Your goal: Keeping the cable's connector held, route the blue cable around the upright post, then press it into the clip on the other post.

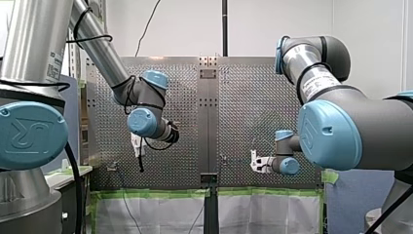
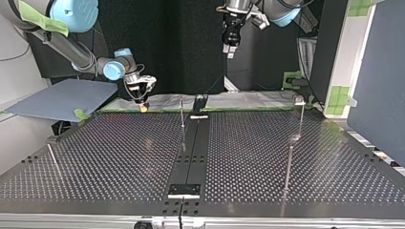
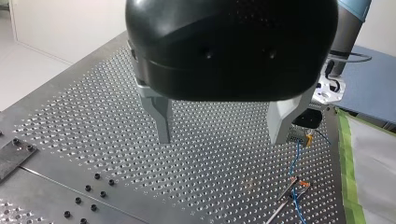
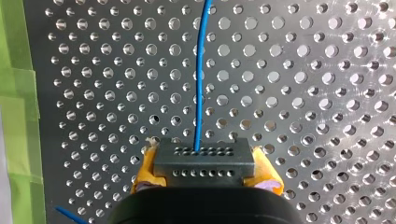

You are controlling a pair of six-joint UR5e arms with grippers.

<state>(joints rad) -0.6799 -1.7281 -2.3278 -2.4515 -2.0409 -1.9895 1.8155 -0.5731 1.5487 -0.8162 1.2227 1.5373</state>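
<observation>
Slippage is risked if the blue cable, laid ahead over the table, is pulled taut: its connector is merely pinched between the pads of the right gripper. The left gripper is held wide open, empty.
</observation>
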